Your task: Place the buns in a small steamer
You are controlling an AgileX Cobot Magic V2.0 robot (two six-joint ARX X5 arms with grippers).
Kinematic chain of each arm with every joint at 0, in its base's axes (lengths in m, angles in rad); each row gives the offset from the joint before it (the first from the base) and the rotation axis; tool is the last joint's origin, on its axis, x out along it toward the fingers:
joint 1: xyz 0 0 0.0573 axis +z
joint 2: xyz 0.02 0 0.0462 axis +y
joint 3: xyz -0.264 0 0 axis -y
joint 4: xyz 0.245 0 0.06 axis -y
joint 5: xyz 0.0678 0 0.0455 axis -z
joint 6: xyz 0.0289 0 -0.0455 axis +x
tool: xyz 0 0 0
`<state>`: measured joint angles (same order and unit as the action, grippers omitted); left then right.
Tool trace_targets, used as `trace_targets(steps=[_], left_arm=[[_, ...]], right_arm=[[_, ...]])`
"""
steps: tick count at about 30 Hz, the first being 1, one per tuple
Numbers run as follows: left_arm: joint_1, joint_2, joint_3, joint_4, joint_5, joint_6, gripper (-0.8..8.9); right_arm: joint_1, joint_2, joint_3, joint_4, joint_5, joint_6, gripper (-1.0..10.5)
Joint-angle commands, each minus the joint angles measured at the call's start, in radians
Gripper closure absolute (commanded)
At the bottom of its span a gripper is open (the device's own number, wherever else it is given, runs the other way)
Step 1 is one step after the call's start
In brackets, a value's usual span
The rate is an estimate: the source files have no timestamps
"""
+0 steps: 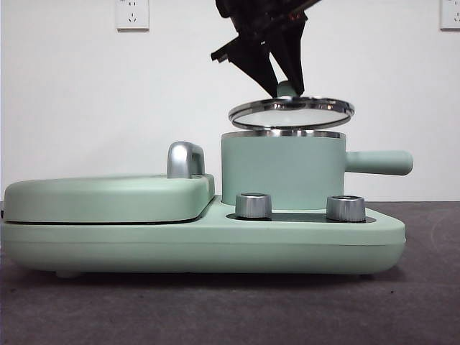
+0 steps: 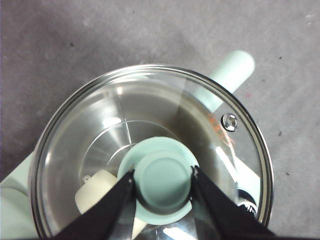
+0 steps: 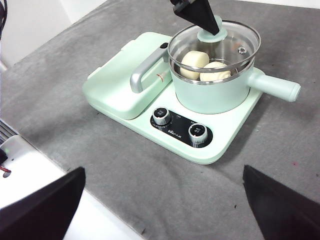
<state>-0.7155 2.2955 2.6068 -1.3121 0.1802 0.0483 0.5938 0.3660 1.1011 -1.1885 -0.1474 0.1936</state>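
Your left gripper (image 2: 162,182) pinches the green knob of the steel-rimmed glass lid (image 1: 291,112), holding it tilted just above the mint-green round steamer pot (image 1: 280,172), not touching its rim. You can see both pale buns inside the pot: the smooth cream bun (image 3: 194,63) on the left, the white one (image 3: 216,71) touching it on the right. Your right gripper (image 3: 165,200) waits well apart, nearer you, jaws spread wide.

L jaws clamp lid knob (image 2: 165,181); bun (image 2: 97,192) below, probably.
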Motion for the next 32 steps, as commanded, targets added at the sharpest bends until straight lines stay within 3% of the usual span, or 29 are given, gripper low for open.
trace_targets(steps=[1, 5, 32], left_arm=[[-0.003, 0.031, 0.04, 0.011, 0.0, -0.006, 7.97], [-0.003, 0.034, 0.04, 0.009, -0.048, -0.008, 7.97], [-0.027, 0.072, 0.04, -0.049, -0.09, -0.03, 7.98]], right_arm=[[0.006, -0.003, 0.008, 0.011, -0.003, 0.012, 4.4], [0.006, -0.003, 0.008, 0.014, -0.002, 0.012, 4.4], [0.006, -0.003, 0.008, 0.014, -0.002, 0.012, 4.4]])
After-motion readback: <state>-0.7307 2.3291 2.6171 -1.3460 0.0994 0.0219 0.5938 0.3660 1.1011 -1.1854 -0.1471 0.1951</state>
